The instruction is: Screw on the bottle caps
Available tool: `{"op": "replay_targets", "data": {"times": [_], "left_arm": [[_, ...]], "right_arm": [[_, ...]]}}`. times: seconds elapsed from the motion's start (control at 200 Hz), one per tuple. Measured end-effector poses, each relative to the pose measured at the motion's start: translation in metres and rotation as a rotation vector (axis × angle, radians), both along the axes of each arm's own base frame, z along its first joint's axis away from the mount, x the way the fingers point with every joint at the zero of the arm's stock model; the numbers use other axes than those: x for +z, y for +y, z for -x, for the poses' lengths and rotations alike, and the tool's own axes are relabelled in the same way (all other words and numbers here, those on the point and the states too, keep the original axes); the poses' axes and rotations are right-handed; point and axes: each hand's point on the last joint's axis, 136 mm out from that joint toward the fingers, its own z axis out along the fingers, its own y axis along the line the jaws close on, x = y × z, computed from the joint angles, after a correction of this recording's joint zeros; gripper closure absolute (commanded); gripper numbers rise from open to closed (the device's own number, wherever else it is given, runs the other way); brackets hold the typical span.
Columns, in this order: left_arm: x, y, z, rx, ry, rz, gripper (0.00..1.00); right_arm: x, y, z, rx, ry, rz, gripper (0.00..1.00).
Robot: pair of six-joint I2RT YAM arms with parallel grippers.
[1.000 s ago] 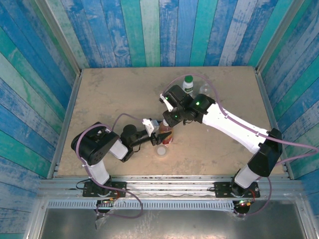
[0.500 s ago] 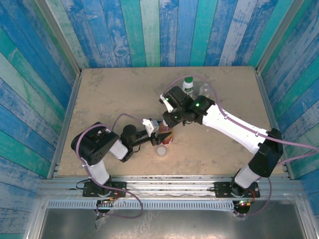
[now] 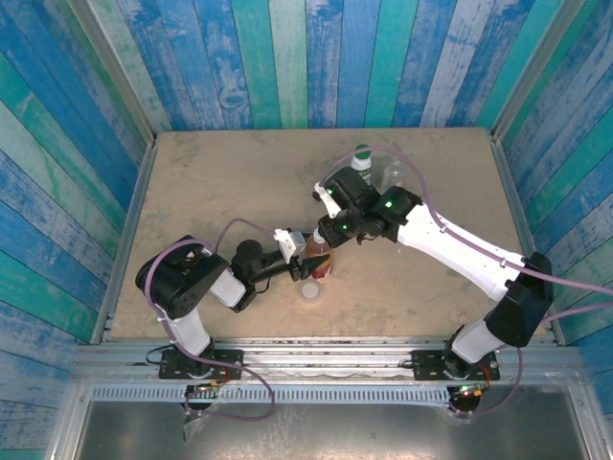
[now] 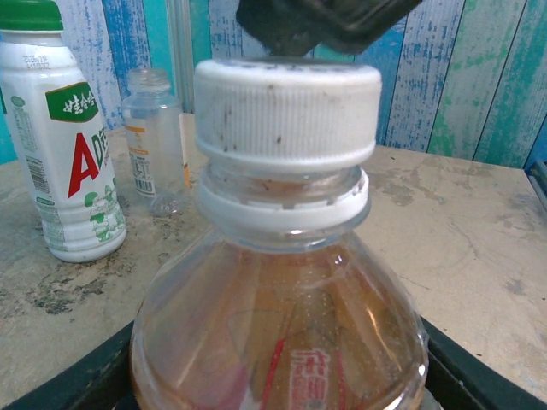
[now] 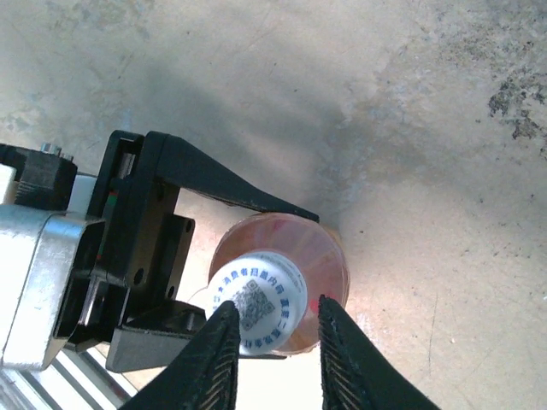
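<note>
The amber bottle [image 3: 321,261] stands upright in mid-table, my left gripper [image 3: 308,259] shut on its body; the black fingers [image 5: 224,190] wrap its sides. A white cap [image 5: 256,301] with a printed code sits on its neck [image 4: 282,201]. My right gripper [image 5: 275,312] comes down from above, fingertips [image 5: 224,342] apart just above the cap. The white bottle [image 4: 64,162] with its green cap [image 4: 30,13] and the short clear bottle [image 4: 152,137] stand behind. A loose pale cap [image 3: 309,290] lies in front of the amber bottle.
The white bottle [image 3: 361,163] and clear bottle [image 3: 391,173] stand close together at the back, just behind my right arm. Blue plank walls [image 3: 287,57] close in the tabletop [image 3: 211,182] on three sides.
My right wrist has shifted slightly right over the amber bottle and its jaws have closed a little. The left gripper and the bottle have stayed put.
</note>
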Motion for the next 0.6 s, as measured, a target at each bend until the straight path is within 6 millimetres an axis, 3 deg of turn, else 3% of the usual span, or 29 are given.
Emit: {"op": "replay_targets", "data": {"times": [0.15,0.22,0.381,0.601], "left_arm": [[0.001,-0.004,0.001,-0.024,0.003,-0.001,0.39],[0.001,-0.007,0.001,-0.041,0.008,-0.004,0.39],[0.001,-0.017,0.004,-0.087,0.017,-0.012,0.39],[0.002,-0.033,0.018,-0.172,0.031,-0.020,0.39]], "right_arm": [[0.015,-0.014,-0.005,-0.002,-0.042,-0.019,0.48],[0.023,-0.022,-0.005,0.021,-0.079,-0.018,0.46],[0.042,-0.037,0.007,0.152,-0.210,-0.001,0.26],[0.043,-0.057,0.031,0.396,-0.358,0.048,0.25]]}}
